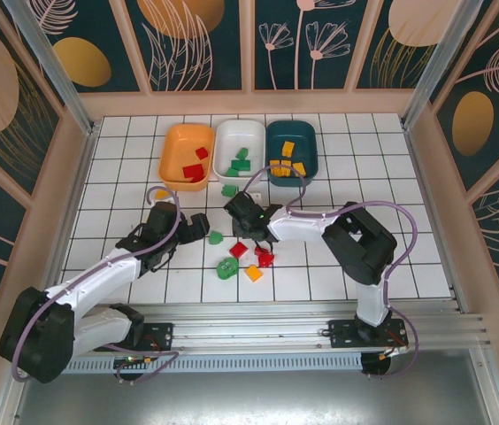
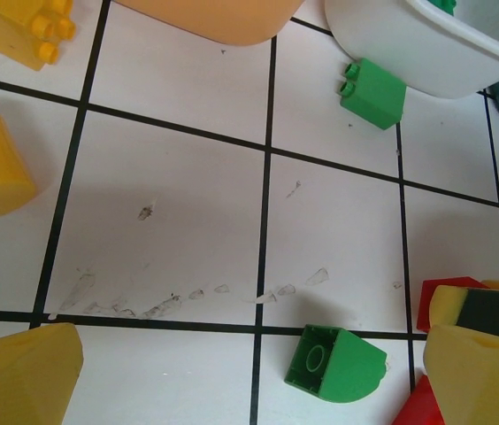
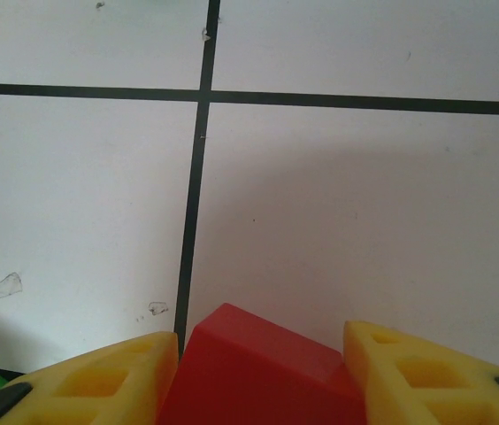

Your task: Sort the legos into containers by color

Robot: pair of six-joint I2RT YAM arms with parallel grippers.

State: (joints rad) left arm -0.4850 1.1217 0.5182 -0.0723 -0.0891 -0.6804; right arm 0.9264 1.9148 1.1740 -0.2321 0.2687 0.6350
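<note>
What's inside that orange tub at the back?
The orange tub holds red bricks, at least two, and no other colour shows in it. Whether anything smaller lies beneath them cannot be seen.

We've got a white tiled tabletop (image 1: 126, 159) with black grout lines, a few scuffs (image 2: 188, 297) on it, dark floral wall panels (image 1: 201, 53) around it, and a metal rail (image 1: 249, 319) up front.

Top camera looks steeply down on the whole worktop (image 1: 126, 177) from behind; both wrist cameras hug its tiles, left sharing the green lego (image 1: 229, 189).
</note>
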